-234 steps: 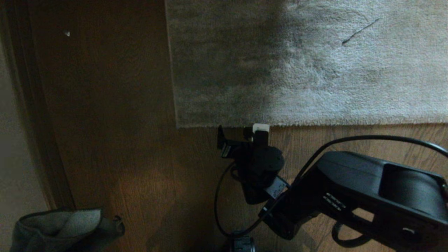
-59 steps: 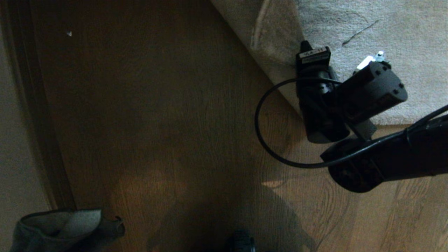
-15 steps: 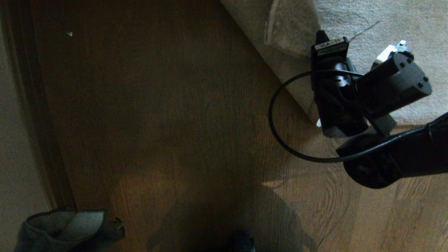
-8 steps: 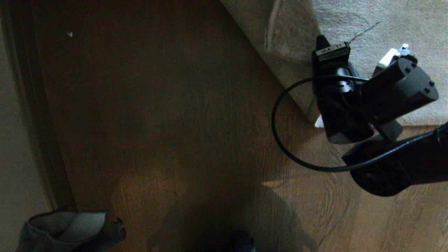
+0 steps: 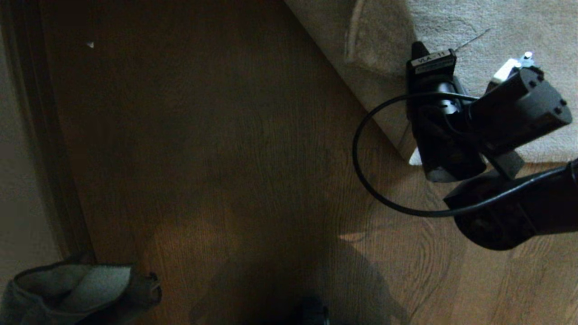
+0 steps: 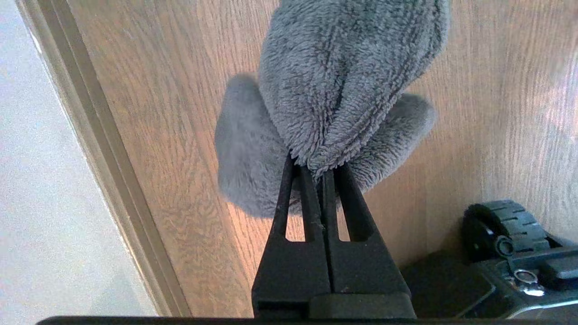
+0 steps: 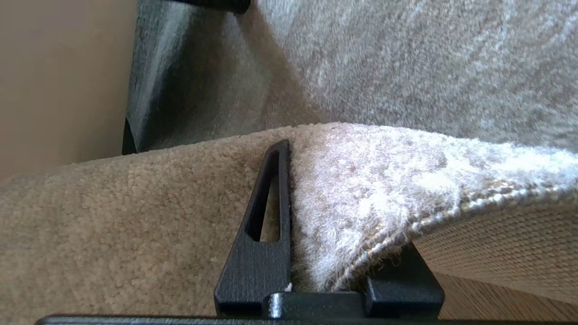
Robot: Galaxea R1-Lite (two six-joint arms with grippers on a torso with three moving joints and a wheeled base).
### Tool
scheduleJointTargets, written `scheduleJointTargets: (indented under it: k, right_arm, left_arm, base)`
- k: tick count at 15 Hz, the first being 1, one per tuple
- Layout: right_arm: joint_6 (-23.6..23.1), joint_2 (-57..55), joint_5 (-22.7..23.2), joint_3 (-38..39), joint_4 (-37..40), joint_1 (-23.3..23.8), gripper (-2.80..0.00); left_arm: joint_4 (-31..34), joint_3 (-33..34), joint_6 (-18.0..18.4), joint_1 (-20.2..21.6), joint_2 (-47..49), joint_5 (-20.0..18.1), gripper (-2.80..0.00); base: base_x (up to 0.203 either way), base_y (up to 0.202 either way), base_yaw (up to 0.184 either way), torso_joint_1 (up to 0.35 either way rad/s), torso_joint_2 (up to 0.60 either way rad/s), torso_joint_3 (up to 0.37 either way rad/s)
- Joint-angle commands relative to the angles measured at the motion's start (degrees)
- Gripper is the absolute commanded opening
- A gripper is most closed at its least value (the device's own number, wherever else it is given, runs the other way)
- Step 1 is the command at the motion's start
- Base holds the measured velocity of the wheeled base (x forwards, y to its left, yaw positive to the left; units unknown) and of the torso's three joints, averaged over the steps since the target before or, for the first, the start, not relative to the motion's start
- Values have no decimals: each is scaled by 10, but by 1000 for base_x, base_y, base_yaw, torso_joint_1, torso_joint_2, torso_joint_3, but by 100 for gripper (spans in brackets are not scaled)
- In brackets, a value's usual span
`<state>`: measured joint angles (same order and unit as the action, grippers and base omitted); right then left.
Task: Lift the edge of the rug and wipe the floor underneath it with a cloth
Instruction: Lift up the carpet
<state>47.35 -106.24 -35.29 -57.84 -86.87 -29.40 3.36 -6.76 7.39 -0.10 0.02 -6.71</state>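
A: Right gripper (image 7: 316, 216) is clamping the rug (image 5: 496, 27), isn't it?
B: Yes, its jaws are pinching the lifted corner, pile on one side and woven backing on the other, so the fold is lying back over the rest of the rug at the far right.
A: And the floor (image 5: 235, 149)?
B: Brown planks are showing bare where the corner is peeled away.
A: What is the left gripper (image 6: 318, 169) doing?
B: It is squeezing tight on the cloth (image 6: 334, 90), which is hanging near the left, beside the baseboard (image 6: 104, 149).
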Motion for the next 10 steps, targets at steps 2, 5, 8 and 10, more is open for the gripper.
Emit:
scheduleJointTargets:
  k: [2,5,8,10]
  right_arm:
    - [4,7,0,-22,-25,0,-280]
    - [2,11,7,-46,-21,0,-280]
    - [-7,13,15,-83,9,1,-280]
    - [-7,13,15,-105,29,0,-280]
  left_arm:
    - [18,-19,1,0,0,-16,-280]
    - [29,-26,2,0,9,-21,-280]
    - [31,-26,9,0,33,-22,-280]
    - [31,-28,9,0,51,-21,-280]
  base:
    - [0,0,0,0,0,0]
    - [0,0,0,0,0,0]
    - [0,0,0,0,0,0]
    - [0,0,0,0,0,0]
